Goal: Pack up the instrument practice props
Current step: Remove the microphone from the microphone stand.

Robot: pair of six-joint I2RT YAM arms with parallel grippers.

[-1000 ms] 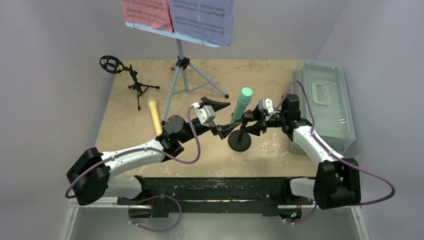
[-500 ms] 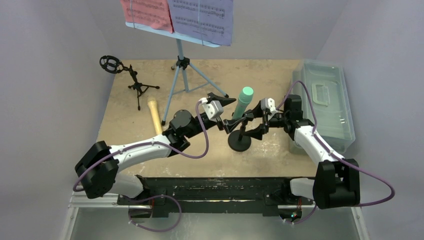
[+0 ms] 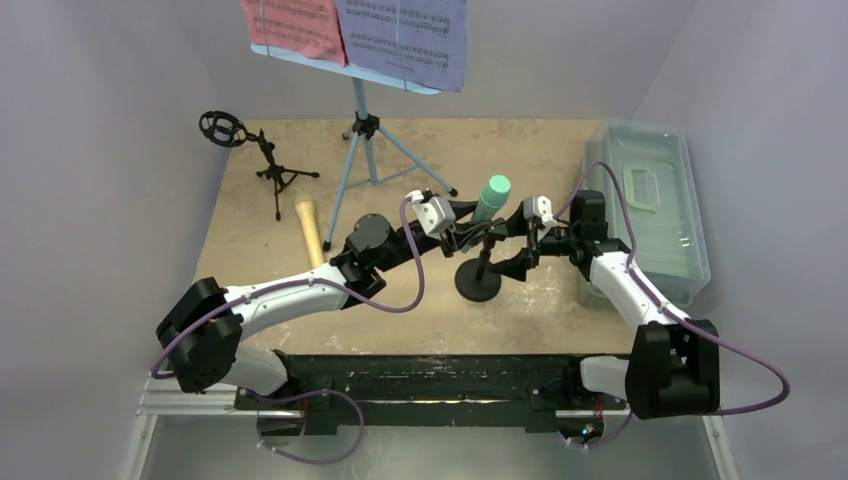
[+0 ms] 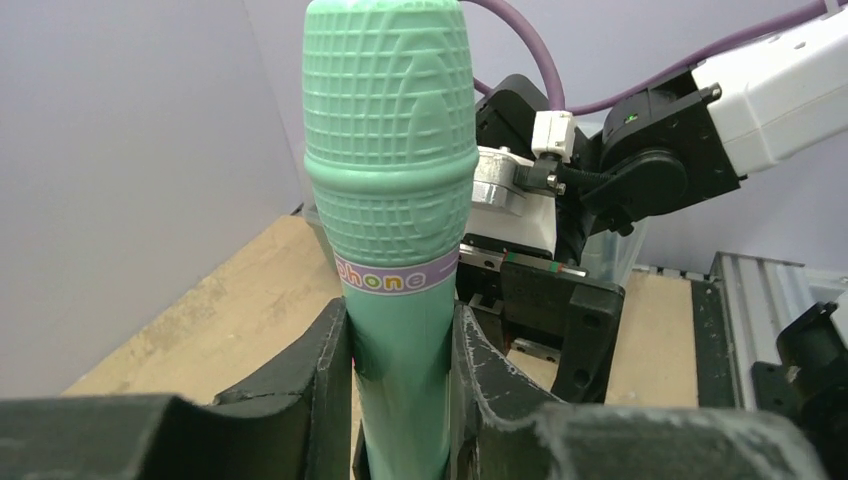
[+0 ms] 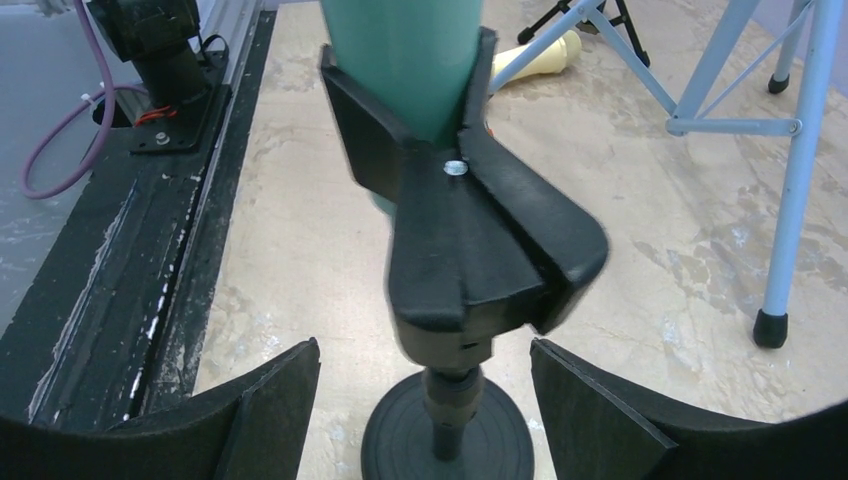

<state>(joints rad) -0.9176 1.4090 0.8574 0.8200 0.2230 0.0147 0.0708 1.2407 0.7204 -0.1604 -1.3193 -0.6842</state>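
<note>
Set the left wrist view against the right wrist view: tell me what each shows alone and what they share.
Left wrist only: the ribbed head and lettered band of the mint-green microphone, with the left fingers pressed against its body. Right wrist only: the black clip holder, its round base, the yellow microphone lying flat, the light-blue tripod legs, and the right fingers spread wide. Both: the microphone's body.

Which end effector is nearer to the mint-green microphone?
Left. The left end effector clamps the handle of the mint-green microphone; the right end effector stands open around the black stand beneath it.
</note>
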